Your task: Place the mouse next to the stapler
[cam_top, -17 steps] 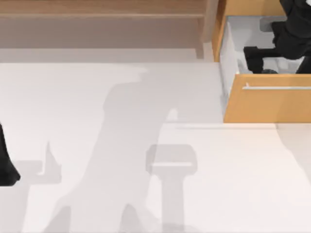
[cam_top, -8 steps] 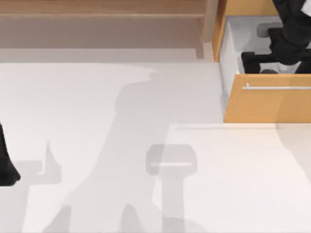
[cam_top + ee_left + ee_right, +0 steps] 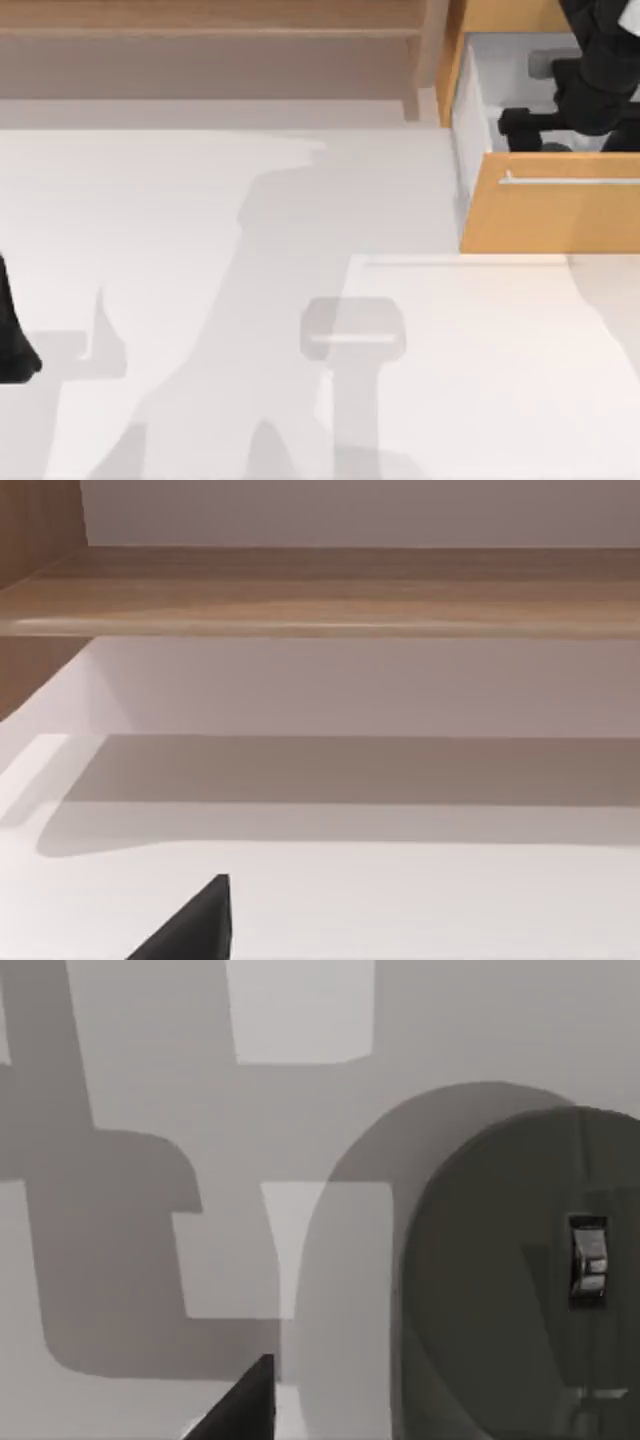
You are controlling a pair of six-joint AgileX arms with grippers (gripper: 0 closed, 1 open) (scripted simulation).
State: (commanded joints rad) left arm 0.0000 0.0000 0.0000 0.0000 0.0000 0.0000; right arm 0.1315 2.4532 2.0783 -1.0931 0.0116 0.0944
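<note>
The mouse is a small dark dome lying inside the open drawer at the back right, just behind the orange-wood drawer front. My right gripper reaches down into the drawer, around the mouse, open and holding nothing. In the right wrist view the mouse looms large with its scroll wheel showing, beside one black fingertip. The stapler is out of view. My left arm rests parked at the table's left edge, its fingertip dark against the white table.
A wooden shelf runs along the back of the table. The orange drawer front carries a thin metal handle and juts out over the table's back right. The white tabletop carries only shadows of the arms.
My right gripper has shifted slightly toward the front and left inside the drawer. The arm's shadow on the table moved with it. The left arm has not moved.
</note>
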